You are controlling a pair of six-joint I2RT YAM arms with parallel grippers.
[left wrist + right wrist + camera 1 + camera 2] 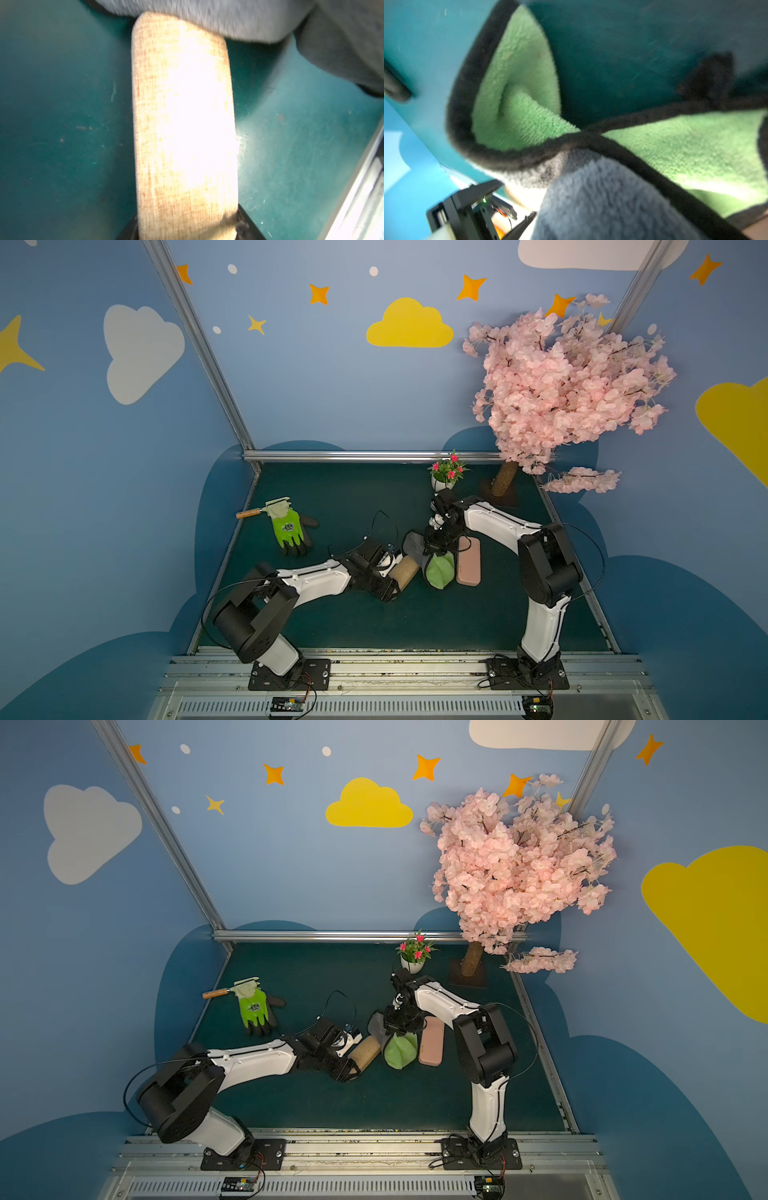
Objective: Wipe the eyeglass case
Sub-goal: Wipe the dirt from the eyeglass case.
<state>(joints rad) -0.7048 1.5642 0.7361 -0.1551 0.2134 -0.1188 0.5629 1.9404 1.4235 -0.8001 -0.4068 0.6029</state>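
Tan woven fabric covers the eyeglass case point(182, 124), which lies slantwise near the middle of the table point(374, 622), a little toward its front edge. My left gripper point(390, 578) is clenched on the case's near end, and the wrist view shows a dark jaw on either side of it. My right gripper point(434, 545) is clamped on the cloth point(440, 572), which is green on one face, grey on the other and edged in black, and hangs bunched below the jaws. The grey face drapes over the far end of the case and touches it, while most of the case's length lies bare. I judge the wipe barely begun: cloth and case meet at one end only, and the pass along the top and sides is left to do. Nothing on the fabric tells me what has been cleaned. A pink oblong case point(468, 560) lies just beside the cloth, toward the right edge, with no gripper on it.
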